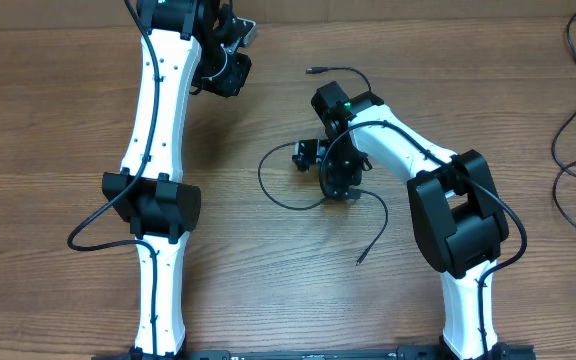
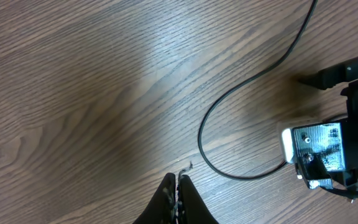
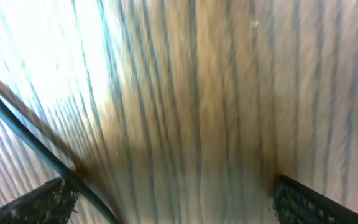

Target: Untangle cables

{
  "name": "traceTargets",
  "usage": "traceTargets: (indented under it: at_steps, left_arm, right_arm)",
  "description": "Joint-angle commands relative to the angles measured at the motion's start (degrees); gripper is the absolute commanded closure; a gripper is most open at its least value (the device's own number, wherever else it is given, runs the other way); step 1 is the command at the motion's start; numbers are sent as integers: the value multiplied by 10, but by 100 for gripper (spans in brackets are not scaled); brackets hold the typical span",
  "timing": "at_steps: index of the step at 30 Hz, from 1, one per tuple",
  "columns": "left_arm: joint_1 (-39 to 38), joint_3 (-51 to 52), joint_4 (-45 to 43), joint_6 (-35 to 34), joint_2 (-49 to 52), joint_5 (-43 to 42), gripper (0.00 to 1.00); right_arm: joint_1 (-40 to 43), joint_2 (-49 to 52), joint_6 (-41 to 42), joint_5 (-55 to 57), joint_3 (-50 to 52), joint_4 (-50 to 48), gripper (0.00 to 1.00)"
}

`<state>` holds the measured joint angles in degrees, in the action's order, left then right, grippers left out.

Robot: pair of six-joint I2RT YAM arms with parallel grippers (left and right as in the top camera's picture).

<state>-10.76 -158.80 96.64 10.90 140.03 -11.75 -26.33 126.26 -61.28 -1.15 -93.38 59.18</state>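
Thin black cables lie in the middle of the wooden table. One strand loops (image 1: 265, 180) to the left of my right gripper (image 1: 339, 188), another (image 1: 380, 222) trails toward the front, and a short one (image 1: 340, 72) lies behind it. My right gripper points down, close to the table. In the right wrist view it (image 3: 173, 199) is wide open, and a cable (image 3: 23, 134) runs just beside its left finger, not clamped. My left gripper (image 1: 242, 38) is at the back left, away from the cables. In the left wrist view it (image 2: 178, 186) is shut and empty, with the cable loop (image 2: 229, 99) beyond it.
More thin black cable (image 1: 568, 150) lies loose along the table's far right edge. The two white arms rise from the front edge, the left one (image 1: 158, 150) reaching to the back. The right gripper's body (image 2: 328, 149) shows at the right of the left wrist view.
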Motion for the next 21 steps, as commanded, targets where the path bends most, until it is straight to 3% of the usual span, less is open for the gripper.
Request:
traceTargets:
  at_steps: [1,6,16,18,21]
  left_arm:
    - [-1,2,2,9,-12,-1,96]
    - [-1,2,2,9,-12,-1,96]
    - [-1,2,2,9,-12,-1,96]
    - [-1,2,2,9,-12,-1,96]
    - [-1,2,2,9,-12,-1,96]
  right_arm:
    - [-7,56,13,-64,23,-17,0]
    - [-7,56,13,-124,23,-10,0]
    - [-7,56,17,-127,23,29,0]
    - [-7,56,17,-127,25,33,12]
    - [-7,56,15,-127,40,26,12]
